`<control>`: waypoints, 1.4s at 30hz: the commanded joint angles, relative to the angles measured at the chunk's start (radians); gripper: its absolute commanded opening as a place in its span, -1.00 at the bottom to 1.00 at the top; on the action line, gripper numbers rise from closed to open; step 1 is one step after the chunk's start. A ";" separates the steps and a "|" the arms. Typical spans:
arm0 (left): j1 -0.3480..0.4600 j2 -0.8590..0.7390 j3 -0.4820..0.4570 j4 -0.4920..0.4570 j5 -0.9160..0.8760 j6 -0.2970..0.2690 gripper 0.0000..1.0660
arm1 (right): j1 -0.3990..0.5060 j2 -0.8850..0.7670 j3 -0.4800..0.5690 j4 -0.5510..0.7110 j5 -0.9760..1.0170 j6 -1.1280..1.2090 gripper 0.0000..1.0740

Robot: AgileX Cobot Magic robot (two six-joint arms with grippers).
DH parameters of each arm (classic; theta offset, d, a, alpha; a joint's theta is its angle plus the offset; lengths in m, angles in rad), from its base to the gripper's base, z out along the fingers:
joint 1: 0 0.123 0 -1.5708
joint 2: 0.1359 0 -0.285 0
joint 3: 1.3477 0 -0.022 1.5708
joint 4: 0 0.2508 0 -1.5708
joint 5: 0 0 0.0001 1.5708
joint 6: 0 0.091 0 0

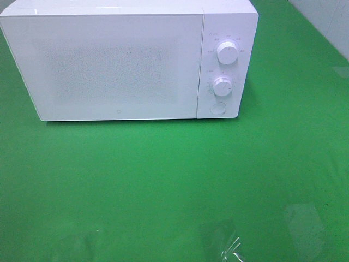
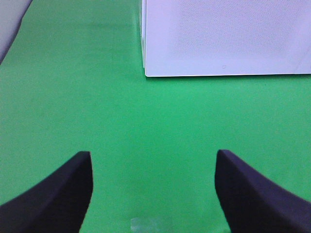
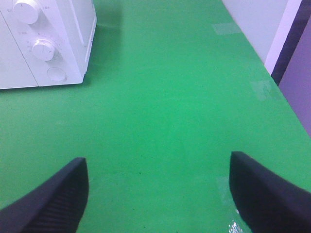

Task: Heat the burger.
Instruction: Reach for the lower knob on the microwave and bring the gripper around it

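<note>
No burger shows in any view. A white microwave (image 1: pixel 128 60) stands at the back of the green table with its door shut; two round knobs (image 1: pixel 227 53) and a round button (image 1: pixel 218 108) sit on its right panel. My left gripper (image 2: pixel 153 167) hovers open over bare green table, well in front of the microwave's (image 2: pixel 226 36) lower left corner, with nothing between its dark fingers (image 2: pixel 53 196). In the right wrist view my right gripper (image 3: pixel 158 172) is also open and empty, off to the right of the microwave's (image 3: pixel 46 41) control panel. Neither gripper shows in the exterior view.
The green table cover (image 1: pixel 163 185) runs across the whole front area. Clear tape patches (image 1: pixel 229 243) lie near its front edge. A white wall (image 1: pixel 327 22) borders the table at the back right, and a dark upright strip (image 3: pixel 286 43) stands beyond the right edge.
</note>
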 commanded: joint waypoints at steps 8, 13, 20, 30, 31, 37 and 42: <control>0.002 -0.023 0.002 -0.008 0.002 -0.002 0.23 | 0.002 -0.027 0.002 -0.002 -0.008 -0.012 0.39; 0.002 -0.023 0.002 -0.008 0.002 -0.002 0.23 | 0.002 -0.027 0.002 -0.002 -0.008 -0.012 0.39; 0.002 -0.023 0.002 -0.008 0.002 -0.002 0.23 | 0.002 -0.026 0.002 -0.025 -0.012 -0.016 0.39; 0.002 -0.023 0.002 -0.008 0.002 -0.002 0.23 | 0.002 0.152 -0.026 0.002 -0.180 -0.003 0.39; 0.002 -0.023 0.002 -0.008 0.002 -0.002 0.23 | 0.002 0.152 -0.026 0.002 -0.180 -0.003 0.39; 0.002 -0.023 0.002 -0.008 0.002 -0.002 0.23 | 0.002 0.262 -0.021 0.002 -0.359 -0.001 0.39; 0.002 -0.023 0.002 -0.008 0.002 -0.002 0.23 | 0.002 0.301 -0.021 0.002 -0.418 -0.001 0.39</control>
